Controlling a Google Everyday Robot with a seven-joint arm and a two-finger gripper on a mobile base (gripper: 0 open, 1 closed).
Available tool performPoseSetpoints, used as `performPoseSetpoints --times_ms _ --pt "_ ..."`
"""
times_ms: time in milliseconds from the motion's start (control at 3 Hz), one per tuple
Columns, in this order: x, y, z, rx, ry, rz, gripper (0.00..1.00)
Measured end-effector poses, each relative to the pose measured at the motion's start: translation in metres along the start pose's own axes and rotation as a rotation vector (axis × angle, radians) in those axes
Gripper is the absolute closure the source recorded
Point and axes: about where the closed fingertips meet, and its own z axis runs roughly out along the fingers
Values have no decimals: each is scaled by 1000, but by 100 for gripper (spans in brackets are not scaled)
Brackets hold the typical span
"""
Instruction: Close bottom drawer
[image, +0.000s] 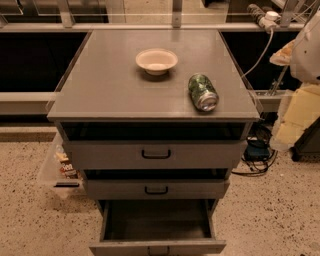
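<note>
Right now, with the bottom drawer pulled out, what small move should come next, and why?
Probably swing the gripper from the right of the cabinet down toward the bottom drawer front: it stands open, and the gripper is well above it.

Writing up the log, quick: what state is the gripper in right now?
Gripper: open. It sits at the right edge of the view, beside the cabinet, clear of the open bottom drawer.
</note>
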Motion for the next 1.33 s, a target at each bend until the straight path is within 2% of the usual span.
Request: performPoseSetpoints --times_ms 333,667,1000,1333 --pt "0 0 0 0 0 0 0" --pt "12 13 22 -7 -40 39 0" --pt "26 55 76 -54 -176 78 0" --pt "45 102 158 -134 -343 179 0"
